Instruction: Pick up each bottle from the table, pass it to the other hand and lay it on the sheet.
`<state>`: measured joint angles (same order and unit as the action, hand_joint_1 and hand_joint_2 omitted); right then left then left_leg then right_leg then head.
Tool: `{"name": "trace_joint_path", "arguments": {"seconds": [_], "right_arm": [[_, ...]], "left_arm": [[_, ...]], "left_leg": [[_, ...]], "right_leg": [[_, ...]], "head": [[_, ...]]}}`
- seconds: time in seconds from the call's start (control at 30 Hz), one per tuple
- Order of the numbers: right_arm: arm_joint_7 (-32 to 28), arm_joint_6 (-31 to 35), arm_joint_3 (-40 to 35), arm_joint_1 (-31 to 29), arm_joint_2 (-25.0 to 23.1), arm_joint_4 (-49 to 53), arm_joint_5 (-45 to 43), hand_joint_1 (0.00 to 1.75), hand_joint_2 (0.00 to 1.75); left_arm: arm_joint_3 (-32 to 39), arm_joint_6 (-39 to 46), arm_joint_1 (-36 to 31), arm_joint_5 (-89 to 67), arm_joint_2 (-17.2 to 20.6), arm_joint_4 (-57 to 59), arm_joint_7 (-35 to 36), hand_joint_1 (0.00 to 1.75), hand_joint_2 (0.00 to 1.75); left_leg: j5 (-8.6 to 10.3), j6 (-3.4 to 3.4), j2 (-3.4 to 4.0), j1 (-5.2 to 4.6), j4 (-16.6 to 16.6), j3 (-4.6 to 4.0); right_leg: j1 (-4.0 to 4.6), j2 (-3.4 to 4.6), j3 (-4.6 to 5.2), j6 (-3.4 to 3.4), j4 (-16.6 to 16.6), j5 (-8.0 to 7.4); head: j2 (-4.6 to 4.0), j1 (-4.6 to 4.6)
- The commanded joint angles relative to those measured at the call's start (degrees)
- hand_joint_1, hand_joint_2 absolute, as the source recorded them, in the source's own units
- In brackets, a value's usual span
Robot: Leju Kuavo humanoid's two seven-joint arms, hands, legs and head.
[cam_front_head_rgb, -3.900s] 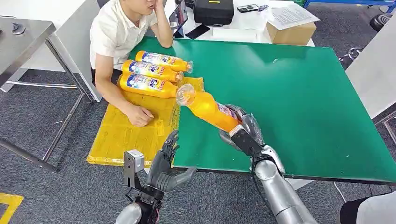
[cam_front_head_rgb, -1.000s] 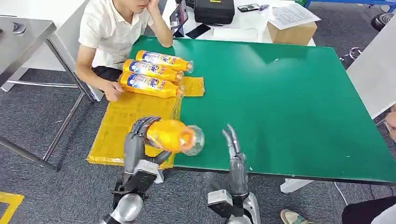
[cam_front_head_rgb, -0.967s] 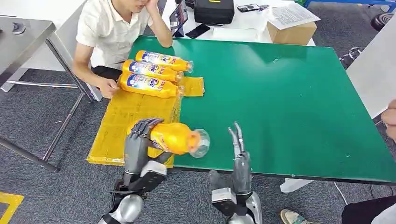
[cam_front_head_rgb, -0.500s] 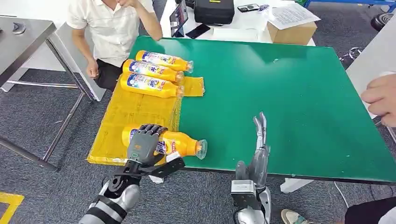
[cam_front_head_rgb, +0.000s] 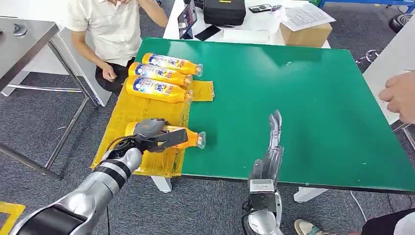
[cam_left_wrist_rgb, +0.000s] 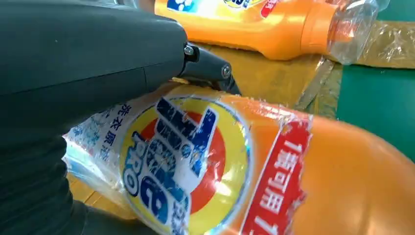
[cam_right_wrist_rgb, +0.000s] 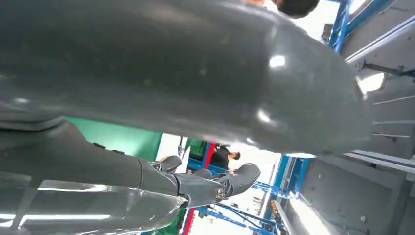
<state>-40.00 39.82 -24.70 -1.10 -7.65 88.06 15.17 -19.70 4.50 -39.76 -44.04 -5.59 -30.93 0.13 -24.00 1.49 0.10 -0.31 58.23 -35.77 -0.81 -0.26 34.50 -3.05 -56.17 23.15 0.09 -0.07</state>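
Currently we note left hand (cam_front_head_rgb: 152,133) fingers clamped on bottle (cam_front_head_rgb: 169,138), lying on yellow sheet (cam_front_head_rgb: 128,122), neck overhanging green desk (cam_front_head_rgb: 293,98); placement looks near complete. Right hand (cam_front_head_rgb: 274,139) raised, fingers straight, holding nothing. Three bottles (cam_front_head_rgb: 159,78) laid parallel, keeping row.

Bright even overhead light, wrist views blurred close up
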Motion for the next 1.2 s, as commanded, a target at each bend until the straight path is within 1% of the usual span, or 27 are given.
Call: {"name": "trace_joint_path", "arguments": {"seconds": [0.03, 0.07, 0.1, 0.13, 0.17, 0.23, 0.33, 0.4, 0.43, 0.53, 0.57, 0.7, 0.73, 0.77, 0.8, 0.83, 0.9, 0.93, 0.97, 1.0, 1.03, 1.07, 1.17, 1.2], "right_arm": [[0.0, 0.2, 7.4, 0.9, -1.4, 5.0, 3.4, 0.00, 0.00], [0.0, 0.2, 10.0, 1.6, -2.1, 7.8, 4.3, 0.00, 0.00], [0.0, 0.2, 10.9, 2.0, -1.9, 9.1, 4.5, 0.00, 0.00], [0.0, 0.2, 11.0, 2.1, -1.7, 9.3, 4.2, 0.00, 0.00], [0.0, 0.2, 11.3, 2.5, -0.9, 9.7, 3.8, 0.00, 0.00], [0.0, 0.2, 11.8, 2.9, -0.5, 9.4, 3.9, 0.00, 0.00], [0.0, 0.2, 11.2, 2.4, -0.3, 8.2, 2.6, 0.00, 0.00], [0.0, 0.2, 10.7, 2.1, -0.3, 7.3, 2.7, 0.00, 0.00], [0.0, 0.2, 10.8, 2.1, -0.4, 6.8, 3.0, 0.00, 0.00], [0.0, 0.2, 11.6, 3.0, -0.3, 6.8, 3.1, 0.00, 0.00], [0.0, 0.2, 12.0, 3.4, -0.2, 7.1, 3.2, 0.00, 0.00], [0.0, 0.2, 12.0, 3.4, -0.2, 7.1, 3.2, 0.00, 0.00], [0.0, 0.2, 12.1, 4.0, 0.2, 7.5, 3.0, 0.00, 0.00], [0.0, 0.2, 12.3, 4.2, 0.4, 7.5, 3.3, 0.00, 0.00], [0.0, 0.2, 12.5, 4.2, 0.5, 7.5, 3.6, 0.00, 0.00], [0.0, 0.2, 12.6, 4.4, 0.9, 8.2, 4.7, 0.00, 0.00], [0.0, 0.2, 13.4, 5.1, 0.4, 9.3, 6.6, 0.00, 0.00], [0.0, 0.2, 14.4, 5.5, -0.5, 8.8, 7.1, 0.00, 0.00], [0.0, 0.2, 15.7, 6.0, -1.9, 8.4, 7.4, 0.00, 0.00], [0.0, 0.2, 15.7, 6.0, -1.9, 8.4, 7.4, 0.00, 0.00], [0.0, 0.2, 15.7, 6.0, -1.9, 8.4, 7.4, 0.00, 0.00], [0.0, 0.2, 15.7, 6.0, -1.9, 8.4, 7.4, 0.00, 0.00], [0.0, 0.2, 15.7, 6.0, -1.9, 8.4, 7.4, 0.00, 0.00], [0.0, 0.2, 15.7, 6.0, -1.9, 8.4, 7.4, 0.00, 0.00]], "left_arm": [[5.7, -3.0, -3.9, 5.6, -1.3, 10.9, -1.5, 1.47, 1.75], [5.8, -3.2, -3.8, 6.3, -1.4, 11.1, -1.7, 1.40, 1.75], [5.6, -3.5, -3.7, 6.5, -1.5, 11.3, -1.6, 0.98, 1.75], [5.6, -3.5, -3.7, 6.6, -1.5, 11.4, -1.5, 0.30, 1.75], [5.7, -3.9, -3.5, 6.9, -1.8, 11.7, -1.4, 0.02, 1.75], [7.2, -5.0, -3.0, 9.2, -2.9, 11.7, -2.2, 0.00, 1.75], [8.8, -11.4, -3.1, 13.0, -3.3, 11.5, -5.2, 0.00, 1.75], [7.4, -13.3, -3.6, 13.2, -3.3, 10.2, -7.0, 0.00, 1.75], [5.3, -14.0, -4.0, 11.9, -3.4, 9.0, -8.7, 0.00, 0.00], [1.7, -10.4, -2.8, 10.3, -4.8, 3.2, -12.0, 0.00, 0.00], [0.7, -9.6, -1.4, 10.5, -5.2, 0.2, -13.8, 0.00, 0.00], [0.7, -9.6, -1.4, 10.5, -5.2, 0.2, -13.8, 0.00, 0.00], [-0.4, -8.9, 1.9, 11.9, -5.3, -5.5, -16.7, 0.00, 0.00], [-1.4, -8.6, 3.8, 13.1, -5.2, -9.3, -17.1, 0.00, 0.00], [-1.7, -6.8, 5.4, 14.2, -5.4, -12.5, -19.3, 0.00, 0.00], [-2.7, -2.3, 9.4, 17.1, -6.5, -19.9, -21.0, 0.00, 1.75], [-2.5, 5.1, 13.8, 21.5, -8.6, -27.8, -24.8, 0.00, 1.75], [-1.9, 12.5, 16.0, 23.5, -9.9, -31.3, -28.3, 0.00, 1.75], [-2.6, 16.7, 18.3, 28.5, -10.6, -34.9, -29.4, 0.00, 1.75], [-2.6, 16.7, 18.3, 28.5, -10.6, -34.9, -29.4, 0.00, 1.75], [-2.6, 16.7, 18.3, 28.5, -10.6, -34.9, -29.4, 0.00, 1.75], [-2.6, 16.7, 18.3, 28.5, -10.6, -34.9, -29.4, 0.00, 1.75], [-2.6, 16.7, 18.3, 28.5, -10.6, -34.9, -29.4, 0.00, 1.75], [-2.6, 16.7, 18.3, 28.5, -10.6, -34.9, -29.4, 0.00, 1.75]], "left_leg": [[-0.07, -0.10, 0.00, 0.05, 0.0, 0.17], [-0.02, -0.06, -0.02, 0.00, 0.0, 0.14], [-0.06, -0.09, -0.02, 0.01, 0.0, 0.20], [-0.04, -0.06, -0.04, -0.01, 0.0, 0.16], [-0.09, -0.09, -0.05, 0.04, 0.0, 0.27], [-0.11, -0.09, -0.05, 0.04, -0.1, 0.39], [-0.08, -0.06, -0.03, 0.02, 0.0, 0.30], [-0.12, -0.12, -0.03, 0.06, -0.1, 0.47], [-0.05, -0.07, -0.05, 0.00, -0.1, 0.30], [-0.08, -0.15, -0.17, 0.08, -0.1, 0.47], [-0.01, -0.06, -0.27, 0.02, 0.0, 0.24], [-0.07, -0.06, -0.18, 0.05, 0.0, 0.23], [-0.11, -0.08, -0.23, 0.06, 0.0, 0.31], [-0.09, -0.07, -0.12, 0.01, 0.0, 0.28], [-0.15, -0.10, -0.08, 0.02, -0.1, 0.45], [-0.07, -0.06, -0.12, 0.00, -0.1, 0.27], [-0.10, -0.07, -0.21, -0.01, 0.0, 0.29], [-0.18, -0.09, -0.33, 0.01, 0.0, 0.39], [-0.10, -0.04, -0.26, -0.03, 0.0, 0.18], [-0.10, -0.05, -0.18, -0.02, 0.0, 0.10], [-0.19, -0.08, -0.19, 0.01, 0.0, 0.21], [-0.13, -0.06, -0.14, -0.01, 0.0, 0.07], [-0.24, -0.12, -0.16, 0.01, 0.0, 0.22], [-0.18, -0.09, -0.12, 0.00, 0.0, 0.08]], "right_leg": [[0.05, 0.02, -0.15, 0.11, 0.0, 0.07], [-0.01, -0.01, -0.11, 0.07, 0.0, 0.05], [0.01, -0.01, -0.17, 0.10, 0.0, 0.08], [-0.01, -0.04, -0.12, 0.07, 0.0, 0.07], [0.03, -0.03, -0.25, 0.10, 0.0, 0.10], [0.04, -0.03, -0.40, 0.11, 0.1, 0.11], [0.02, -0.02, -0.29, 0.07, 0.0, 0.09], [0.05, -0.01, -0.48, 0.13, 0.1, 0.12], [0.00, -0.04, -0.32, 0.07, 0.1, 0.06], [0.07, -0.14, -0.53, 0.17, 0.1, 0.11], [0.02, -0.24, -0.33, 0.08, 0.0, 0.07], [0.05, -0.15, -0.29, 0.08, 0.0, 0.08], [0.06, -0.19, -0.40, 0.11, 0.1, 0.13], [0.01, -0.09, -0.34, 0.08, 0.0, 0.09], [0.02, -0.04, -0.50, 0.12, 0.1, 0.14], [0.01, -0.08, -0.31, 0.06, 0.1, 0.07], [0.00, -0.22, -0.34, 0.08, 0.1, 0.15], [0.02, -0.32, -0.49, 0.10, 0.1, 0.25], [-0.02, -0.23, -0.25, 0.04, 0.0, 0.15], [-0.01, -0.16, -0.16, 0.02, 0.0, 0.10], [0.03, -0.17, -0.28, 0.05, 0.0, 0.18], [0.00, -0.12, -0.11, 0.03, 0.0, 0.10], [0.02, -0.12, -0.26, 0.09, 0.0, 0.18], [0.01, -0.09, -0.11, 0.06, 0.0, 0.11]], "head": [[0.00, 0.02], [0.00, 0.00], [0.00, 0.02], [0.00, 0.00], [0.00, 0.02], [0.00, 0.00], [0.00, 0.00], [0.00, -0.02], [0.00, 0.02], [0.00, 0.00], [0.00, 0.00], [0.00, 0.02], [0.00, 0.02], [0.00, 0.02], [0.00, 0.02], [0.00, 0.02], [0.00, 0.02], [0.00, 0.00], [0.00, -0.02], [0.00, 0.00], [0.00, 0.02], [0.00, -0.02], [0.00, 0.00], [0.00, 0.00]]}}
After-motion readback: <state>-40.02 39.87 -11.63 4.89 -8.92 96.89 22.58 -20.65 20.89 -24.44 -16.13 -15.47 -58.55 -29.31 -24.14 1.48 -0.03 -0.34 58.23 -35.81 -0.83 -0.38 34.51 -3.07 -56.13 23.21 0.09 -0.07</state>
